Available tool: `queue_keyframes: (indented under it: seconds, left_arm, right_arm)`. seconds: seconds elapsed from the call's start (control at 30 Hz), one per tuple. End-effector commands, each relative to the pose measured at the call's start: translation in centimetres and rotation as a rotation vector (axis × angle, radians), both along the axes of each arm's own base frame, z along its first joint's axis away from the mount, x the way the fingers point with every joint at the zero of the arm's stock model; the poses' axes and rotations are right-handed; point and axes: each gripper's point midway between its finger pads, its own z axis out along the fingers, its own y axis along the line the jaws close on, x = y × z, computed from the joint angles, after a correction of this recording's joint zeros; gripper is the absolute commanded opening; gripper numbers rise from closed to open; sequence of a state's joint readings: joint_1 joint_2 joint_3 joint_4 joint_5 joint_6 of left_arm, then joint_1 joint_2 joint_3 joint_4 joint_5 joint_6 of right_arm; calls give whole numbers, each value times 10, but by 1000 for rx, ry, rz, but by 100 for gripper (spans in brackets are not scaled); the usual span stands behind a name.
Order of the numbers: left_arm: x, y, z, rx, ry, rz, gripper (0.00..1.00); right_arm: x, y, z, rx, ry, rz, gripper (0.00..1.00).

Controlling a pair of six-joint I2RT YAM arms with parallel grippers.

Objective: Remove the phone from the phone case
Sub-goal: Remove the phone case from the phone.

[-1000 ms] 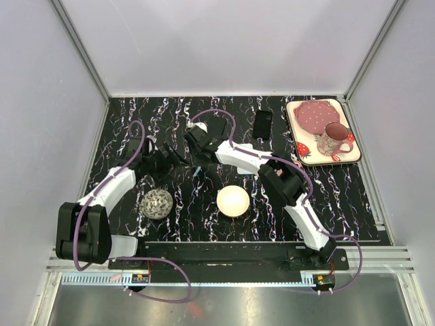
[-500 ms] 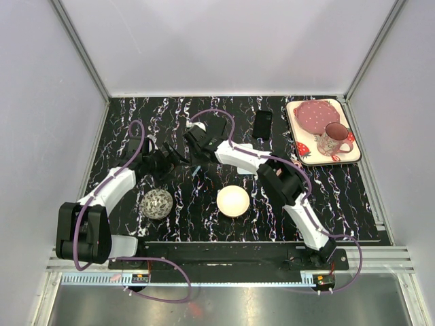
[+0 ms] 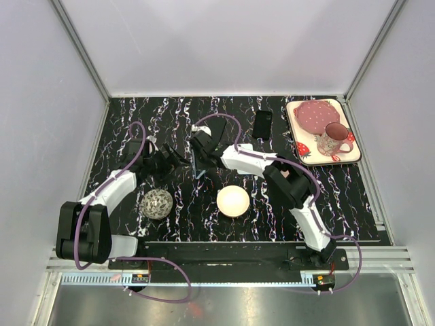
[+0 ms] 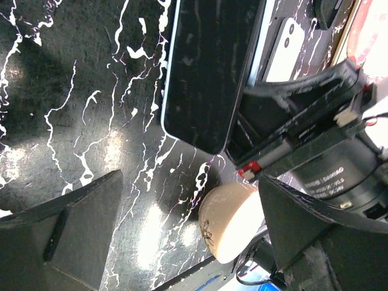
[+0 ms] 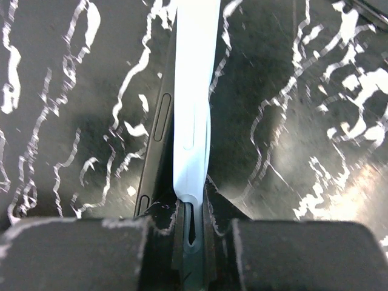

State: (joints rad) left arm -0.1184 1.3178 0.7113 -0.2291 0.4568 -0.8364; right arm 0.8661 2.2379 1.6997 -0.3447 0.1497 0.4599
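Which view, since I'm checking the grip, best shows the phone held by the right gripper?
Left wrist: it shows the phone broadside, its wide dark face with a pale rim. Right wrist sees it only edge-on, a pale blue strip pinched in the right gripper. Top external shows just a thin sliver.

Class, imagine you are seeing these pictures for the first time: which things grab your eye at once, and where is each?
Mid-table, the right fingers pinch a pale blue-rimmed phone standing on edge. The open left fingers sit just beside it. In the far right corner, a strawberry-patterned tray carries a pink plate and a mug.
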Motion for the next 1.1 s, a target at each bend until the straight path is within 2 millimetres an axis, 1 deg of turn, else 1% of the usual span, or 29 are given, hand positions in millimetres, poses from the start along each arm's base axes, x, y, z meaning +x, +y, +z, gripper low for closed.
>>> queue_keyframes:
  seconds: [0.0, 0.1, 0.17, 0.2, 0.27, 0.3, 0.37, 0.4, 0.43, 0.47, 0.5, 0.57, 0.6, 0.63, 0.67, 0.7, 0.77, 0.9, 1.07]
  left_arm:
    - [10, -2, 15, -18, -82, -4, 94]
    - [10, -2, 15, -20, -84, -4, 94]
    - [11, -2, 14, -22, -79, -2, 94]
    - [11, -2, 14, -23, -77, -1, 94]
    - [11, -3, 14, -28, -76, -2, 94]
    - [11, -4, 14, -31, -75, -3, 94]
    - [11, -4, 13, -31, -74, -1, 94]
    - [11, -3, 12, -29, -70, 2, 94]
    - [11, -3, 13, -29, -72, -2, 94]
    - [11, -3, 13, -27, -72, 2, 94]
    - [10, -3, 13, -26, -71, 2, 94]
    - [9, -3, 12, -27, -67, 2, 94]
    - [9, -3, 13, -29, -68, 2, 94]
    - [9, -3, 13, -27, -69, 1, 94]
    - [8, -2, 13, -25, -68, 3, 94]
    - [8, -2, 14, -22, -72, 0, 94]
    - [7, -1, 13, -16, -67, 5, 94]
    - [6, -1, 11, -14, -63, 4, 94]
    - [6, -2, 11, -27, -65, 8, 94]
  right_arm:
    - [-55, -91, -25, -409, 113, 51, 0]
    - [-57, -107, -17, -472, 98, 56, 0]
    - [-58, -107, -16, -491, 100, 70, 0]
    - [-59, -113, -22, -529, 111, 67, 0]
    - [-59, -112, -27, -552, 106, 70, 0]
    - [-61, -113, -37, -564, 126, 75, 4]
    - [-65, -111, -47, -555, 152, 76, 8]
    - [-68, -108, -57, -542, 172, 84, 13]
    - [-70, -106, -64, -534, 184, 80, 15]
    - [-71, -105, -70, -523, 198, 79, 16]
    - [-75, -101, -84, -505, 221, 89, 16]
    - [-79, -98, -98, -489, 252, 83, 17]
    - [-84, -97, -114, -478, 285, 87, 17]
    - [-87, -95, -120, -466, 301, 81, 16]
    - [-89, -95, -131, -457, 311, 77, 16]
    - [-95, -98, -138, -459, 333, 77, 16]
    - [-99, -98, -147, -451, 348, 71, 15]
    - [-108, -107, -163, -448, 373, 56, 16]
    - [-121, -104, -182, -411, 428, 60, 17]
